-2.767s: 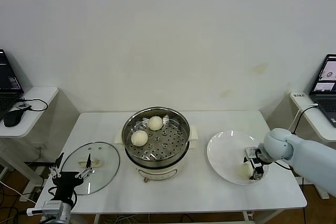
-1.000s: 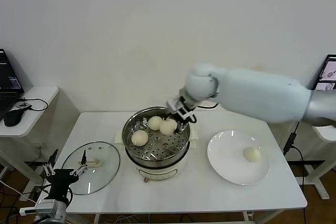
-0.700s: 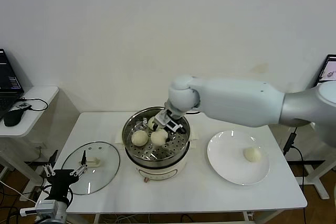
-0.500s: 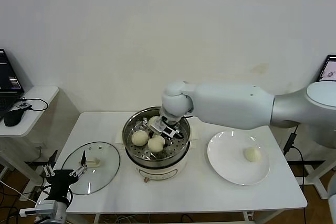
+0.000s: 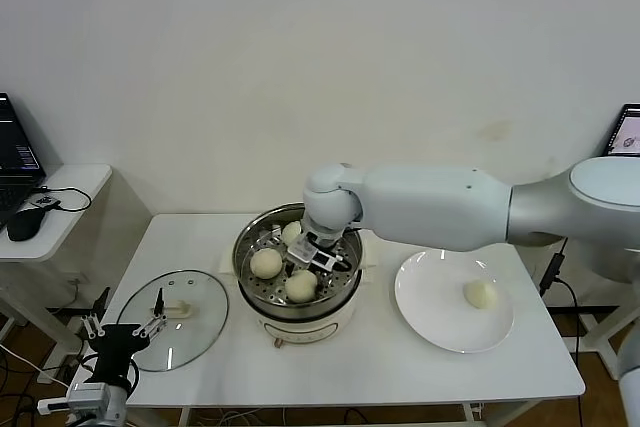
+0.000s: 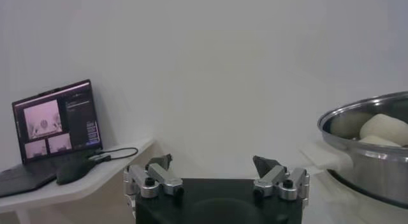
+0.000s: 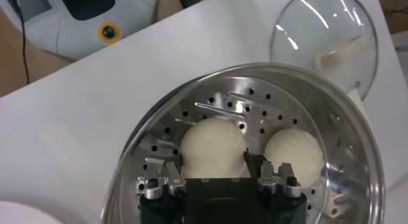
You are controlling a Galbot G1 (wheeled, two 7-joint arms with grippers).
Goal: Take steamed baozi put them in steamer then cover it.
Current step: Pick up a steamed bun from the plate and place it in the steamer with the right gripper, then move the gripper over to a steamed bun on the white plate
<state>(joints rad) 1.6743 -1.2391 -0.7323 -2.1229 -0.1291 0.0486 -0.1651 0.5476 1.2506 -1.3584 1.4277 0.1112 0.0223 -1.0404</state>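
Three steamed baozi (image 5: 301, 285) sit in the steamer (image 5: 298, 272) in the head view, the nearest just below the right end effector (image 5: 312, 255); one more lies on the plate (image 5: 430, 312). One cover (image 5: 173, 319) rests on the bench (image 5: 330, 367).

Left wrist view: the left end effector (image 6: 215, 169) is spread wide beside the steamer.

Right wrist view: two baozi show; the right end effector's fingers (image 7: 253, 159) flank one loosely.

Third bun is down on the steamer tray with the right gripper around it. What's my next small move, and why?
Probably finish opening the right gripper and lift straight up out of the steamer. The bun sits on the tray between the fingers, close to a neighbouring bun, so a sideways exit could knock either. One bun waits on the plate; the left gripper idles by the lid.
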